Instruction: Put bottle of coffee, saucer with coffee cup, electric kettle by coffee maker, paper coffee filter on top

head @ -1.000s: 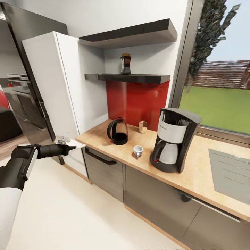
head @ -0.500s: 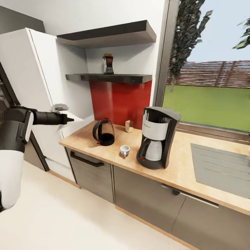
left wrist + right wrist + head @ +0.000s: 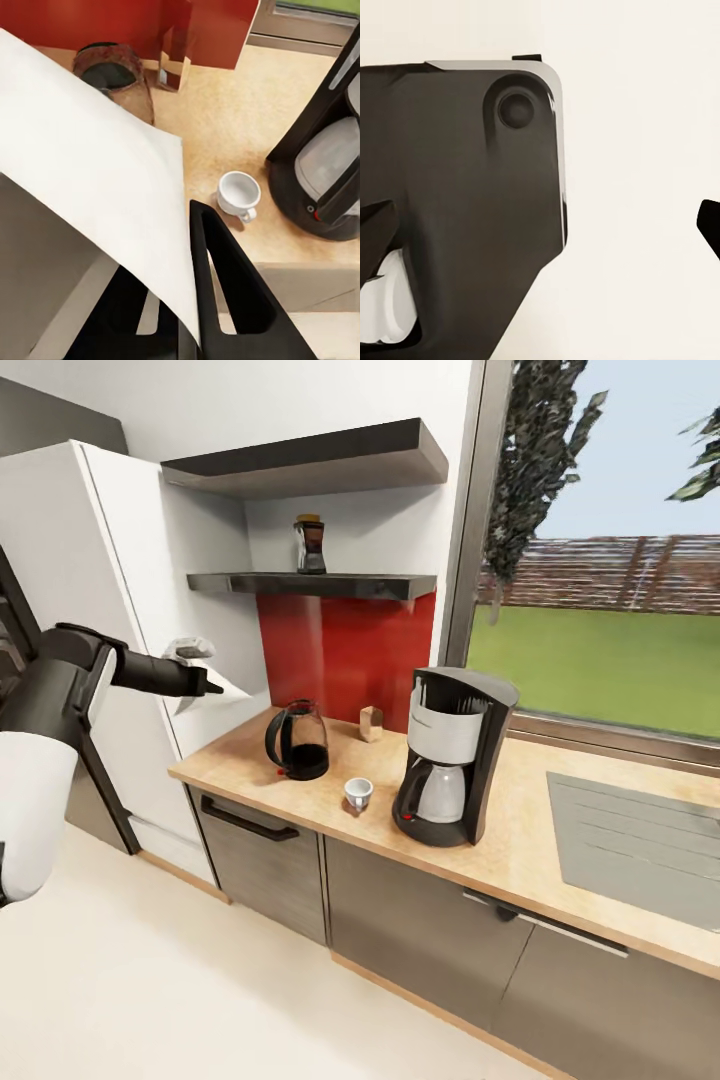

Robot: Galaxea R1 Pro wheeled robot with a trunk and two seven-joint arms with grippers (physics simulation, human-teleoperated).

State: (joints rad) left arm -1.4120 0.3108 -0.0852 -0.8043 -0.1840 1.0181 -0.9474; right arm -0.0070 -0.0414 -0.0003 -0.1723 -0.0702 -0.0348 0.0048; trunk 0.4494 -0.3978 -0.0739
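**A:** White paper coffee filter (image 3: 97,165) is pinched in the left gripper (image 3: 205,685), held up in the air off the worktop's left end, well apart from the coffee maker (image 3: 450,760). What's the trick for landing it?

**B:** I'd carry it high over the electric kettle (image 3: 297,740) and the coffee cup (image 3: 358,792), which both sit between the arm and the machine, then come down flat on the machine's top. It's floppy paper, so go slow and let go only once it's resting there.

**A:** Everything else in place?

**B:** Yes, by my reckoning. Bottle of coffee (image 3: 310,545) is up on the kitchen shelf (image 3: 330,585), and the cup sits near the front edge of the kitchen countertop (image 3: 520,860), just beside the machine, with no saucer I can make out under it.

**A:** Right gripper?

**B:** Can't tell if it's open or closed. The right wrist view is mostly a dark robot part against pale floor. And in the left wrist view the filter blocks a big chunk of the worktop and half the kettle.
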